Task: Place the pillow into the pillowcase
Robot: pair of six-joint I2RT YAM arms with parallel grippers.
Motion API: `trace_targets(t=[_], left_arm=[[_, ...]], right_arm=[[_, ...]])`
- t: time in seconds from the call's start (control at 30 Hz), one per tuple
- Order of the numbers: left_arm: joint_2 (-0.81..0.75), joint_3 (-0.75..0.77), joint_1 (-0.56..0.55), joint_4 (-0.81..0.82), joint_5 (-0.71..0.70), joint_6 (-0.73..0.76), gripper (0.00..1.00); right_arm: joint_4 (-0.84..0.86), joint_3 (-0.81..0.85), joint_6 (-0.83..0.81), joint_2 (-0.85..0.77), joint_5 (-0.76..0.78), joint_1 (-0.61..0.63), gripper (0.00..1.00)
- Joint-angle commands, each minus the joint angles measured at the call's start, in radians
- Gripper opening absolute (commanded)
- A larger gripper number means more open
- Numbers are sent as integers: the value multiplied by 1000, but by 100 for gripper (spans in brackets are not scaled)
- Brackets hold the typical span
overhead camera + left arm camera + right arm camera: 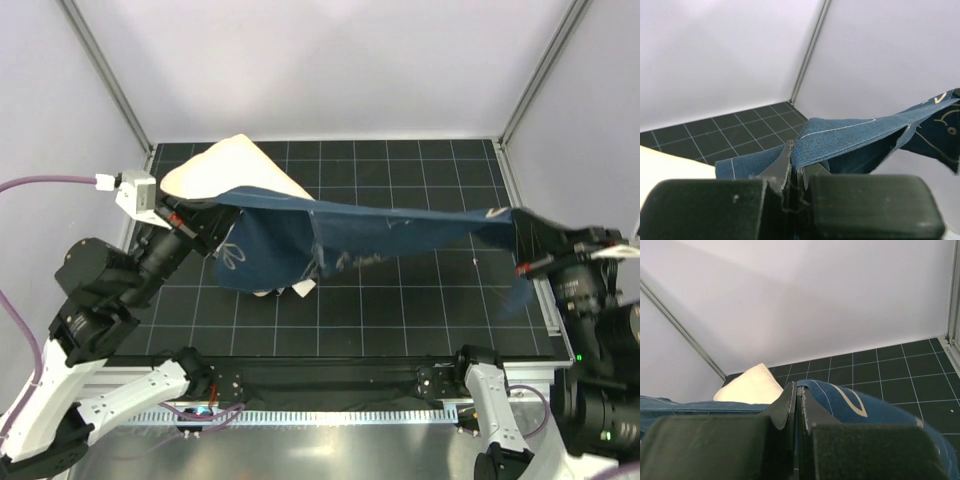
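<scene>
The navy-blue pillowcase (380, 232) with white line drawings hangs stretched above the table between both grippers. My left gripper (205, 210) is shut on its left edge (840, 137). My right gripper (512, 222) is shut on its right corner (850, 402). The cream-white pillow (232, 167) lies on the table at the left, beneath the case, its lower part hidden by the blue fabric. A white bit shows below the case (300, 288). The pillow's tip also shows in the right wrist view (752, 385) and at the left edge of the left wrist view (670, 167).
The black gridded table (400, 290) lies under the hanging case. Grey walls and metal frame posts (105, 75) enclose the back and sides. A black rail (330, 375) runs along the near edge between the arm bases.
</scene>
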Motion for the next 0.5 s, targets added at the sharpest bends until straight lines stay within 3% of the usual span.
trace_targets(t=[0.0, 0.2, 0.33, 0.47], left_arm=[[-38, 12, 12, -75, -32, -53, 0], [95, 54, 11, -187, -165, -50, 0], [250, 20, 31, -150, -249, -42, 0], [480, 28, 138, -80, -146, -85, 0]], right_arm=[[-170, 56, -82, -12, 140, -9, 4], [-148, -64, -69, 60, 82, -9, 4], [45, -306, -49, 126, 94, -9, 4], [175, -431, -33, 310, 117, -9, 4]])
